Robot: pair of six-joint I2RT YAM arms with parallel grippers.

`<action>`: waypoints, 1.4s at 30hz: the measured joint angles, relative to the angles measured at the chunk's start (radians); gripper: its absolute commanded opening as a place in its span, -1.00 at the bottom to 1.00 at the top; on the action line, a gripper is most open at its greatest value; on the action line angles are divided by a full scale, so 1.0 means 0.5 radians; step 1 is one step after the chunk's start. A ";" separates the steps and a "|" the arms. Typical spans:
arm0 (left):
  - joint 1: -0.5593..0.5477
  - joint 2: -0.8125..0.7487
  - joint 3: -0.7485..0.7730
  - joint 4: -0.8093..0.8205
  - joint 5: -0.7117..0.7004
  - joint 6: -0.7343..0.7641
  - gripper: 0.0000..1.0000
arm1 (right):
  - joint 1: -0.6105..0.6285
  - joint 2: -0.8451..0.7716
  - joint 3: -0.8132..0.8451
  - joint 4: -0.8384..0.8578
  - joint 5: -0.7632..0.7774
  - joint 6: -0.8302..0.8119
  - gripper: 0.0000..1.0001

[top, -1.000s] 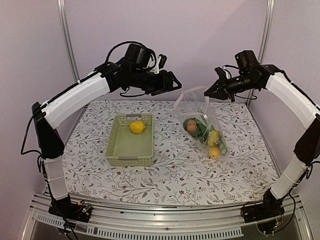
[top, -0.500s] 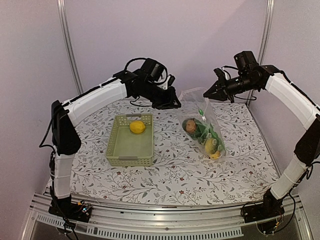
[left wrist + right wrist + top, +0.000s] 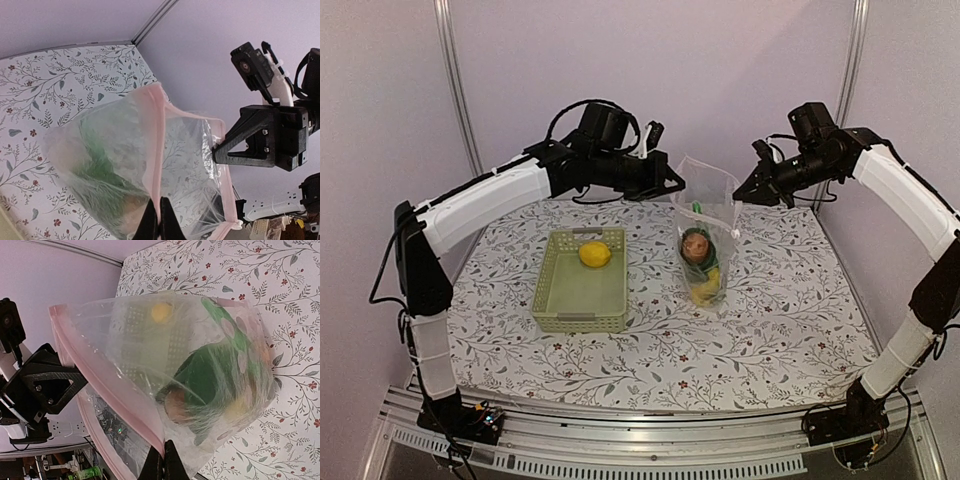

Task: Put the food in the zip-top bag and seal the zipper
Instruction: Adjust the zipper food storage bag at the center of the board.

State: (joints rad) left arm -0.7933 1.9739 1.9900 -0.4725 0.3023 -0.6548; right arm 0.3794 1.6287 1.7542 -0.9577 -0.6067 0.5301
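The clear zip-top bag (image 3: pixel 708 215) hangs upright over the table, stretched between both grippers. Inside it sits food: a reddish-brown round piece (image 3: pixel 695 243), leafy green (image 3: pixel 707 264) and a yellow piece (image 3: pixel 705 291) at the bottom. My left gripper (image 3: pixel 678 184) is shut on the bag's pink zipper (image 3: pixel 159 135), its tips (image 3: pixel 159 221) pinching the strip. My right gripper (image 3: pixel 739 197) is shut on the zipper (image 3: pixel 112 387) at the opposite side, tips (image 3: pixel 164 461) together on it. The mouth gapes between them. One yellow lemon (image 3: pixel 595 254) lies in the pale green basket (image 3: pixel 578 321).
The basket stands left of the bag on the flowered tablecloth (image 3: pixel 770 330). Metal posts (image 3: pixel 455 90) and a purple wall stand behind. In the left wrist view the right gripper's black finger (image 3: pixel 250 137) shows across the bag's mouth.
My left gripper has come to the bag's mouth and shut on the zipper edge. The bag has swung from slanting on the table to hanging upright, and the food has swung left with it.
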 measured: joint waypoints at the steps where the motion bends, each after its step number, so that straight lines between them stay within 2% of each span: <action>1: 0.000 -0.002 0.001 0.021 0.001 -0.012 -1.00 | 0.000 0.000 0.010 -0.006 0.003 0.001 -1.00; 7: 0.002 0.002 0.002 0.060 -0.002 -0.022 -0.97 | 0.000 0.000 0.094 -0.014 0.004 0.001 -1.00; 12: 0.009 0.002 0.005 0.077 -0.008 0.008 -0.25 | 0.000 0.001 0.103 -0.014 -0.002 0.002 -1.00; 16: 0.025 -0.008 0.026 0.078 -0.024 0.085 0.07 | 0.000 0.004 0.108 -0.014 -0.002 0.002 -1.00; 19: 0.031 -0.079 -0.002 0.066 -0.098 0.179 0.21 | 0.000 0.007 0.111 -0.015 -0.002 0.002 -1.00; 24: 0.083 -0.384 -0.185 0.056 -0.258 0.280 0.24 | 0.000 0.010 0.111 -0.014 -0.004 0.003 -1.00; 30: 0.336 -0.594 -0.392 -0.037 -0.454 0.275 0.23 | 0.000 0.010 0.111 -0.007 -0.005 0.011 -1.00; 35: 0.494 -0.533 -0.601 -0.249 -0.613 0.253 0.24 | 0.000 0.011 0.110 0.003 -0.015 0.018 -1.00; 39: 0.536 -0.414 -0.645 -0.389 -0.691 0.253 0.26 | 0.000 0.010 0.108 0.009 -0.021 0.019 -1.00; 41: 0.538 -0.369 -0.663 -0.414 -0.722 0.243 0.34 | 0.000 0.011 0.105 0.018 -0.029 0.020 -1.00; 42: 0.540 -0.353 -0.669 -0.423 -0.729 0.238 0.46 | 0.000 0.011 0.105 0.021 -0.031 0.021 -1.00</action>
State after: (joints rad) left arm -0.5232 1.7973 1.6554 -0.6842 -0.0624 -0.5358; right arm 0.3794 1.6344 1.8065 -0.9474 -0.6224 0.5404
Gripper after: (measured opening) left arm 0.639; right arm 0.005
